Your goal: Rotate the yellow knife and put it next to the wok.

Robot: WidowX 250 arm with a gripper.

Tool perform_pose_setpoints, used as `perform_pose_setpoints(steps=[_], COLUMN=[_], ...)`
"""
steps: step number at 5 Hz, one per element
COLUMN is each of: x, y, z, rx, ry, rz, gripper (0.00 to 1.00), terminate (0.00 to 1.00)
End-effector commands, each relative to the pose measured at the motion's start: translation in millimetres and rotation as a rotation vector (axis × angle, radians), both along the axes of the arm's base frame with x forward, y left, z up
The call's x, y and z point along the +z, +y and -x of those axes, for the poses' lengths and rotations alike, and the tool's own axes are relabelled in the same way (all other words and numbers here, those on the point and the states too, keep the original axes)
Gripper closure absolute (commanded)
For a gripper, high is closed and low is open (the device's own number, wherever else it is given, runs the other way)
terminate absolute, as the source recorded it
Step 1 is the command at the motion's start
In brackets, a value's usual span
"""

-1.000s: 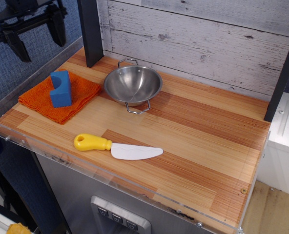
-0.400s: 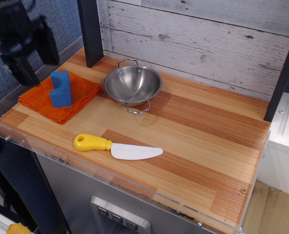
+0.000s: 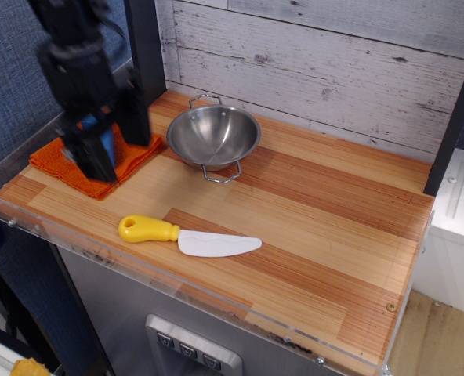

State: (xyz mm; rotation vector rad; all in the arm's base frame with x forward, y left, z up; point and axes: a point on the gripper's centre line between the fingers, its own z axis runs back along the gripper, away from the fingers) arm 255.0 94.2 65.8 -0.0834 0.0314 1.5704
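The yellow knife (image 3: 186, 237) lies flat near the front edge of the wooden counter, its yellow handle to the left and its white blade pointing right. The shiny steel wok (image 3: 214, 136) stands behind it near the back wall, one wire handle toward the wall and one toward the front. My black gripper (image 3: 117, 141) hangs open and empty above the orange cloth, left of the wok and behind the knife's handle. Its two fingers are spread apart, well above the counter.
An orange cloth (image 3: 59, 163) lies at the back left with a blue block (image 3: 104, 139) on it, partly hidden by my fingers. A black post (image 3: 144, 48) stands behind it. A clear plastic lip (image 3: 138, 266) edges the counter's front.
My gripper has swung from the upper left corner down and to the right, now over the orange cloth and in front of the blue block. The knife and wok have not moved.
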Motion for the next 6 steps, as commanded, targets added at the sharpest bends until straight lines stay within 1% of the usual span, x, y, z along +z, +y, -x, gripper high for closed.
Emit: perform_pose_setpoints(steps=[1, 2, 4, 5, 6], x=[-20.0, -33.6, -45.2, -53.3, -56.4], y=[-22.1, -19.4, -11.8, -9.1, -7.4], z=[25.1, 26.4, 15.4, 12.3, 14.0], rx=[-0.041, -0.025, 0.007, 0.018, 0.012], ry=[-0.016, -0.005, -0.008, -0.007, -0.002], rz=[-0.063, -0.08, -0.128, -0.141, -0.154], gripper=[0.0, 0.0, 0.0, 0.0, 1.0], terminate=[0.0, 0.0, 0.0, 0.0, 0.0])
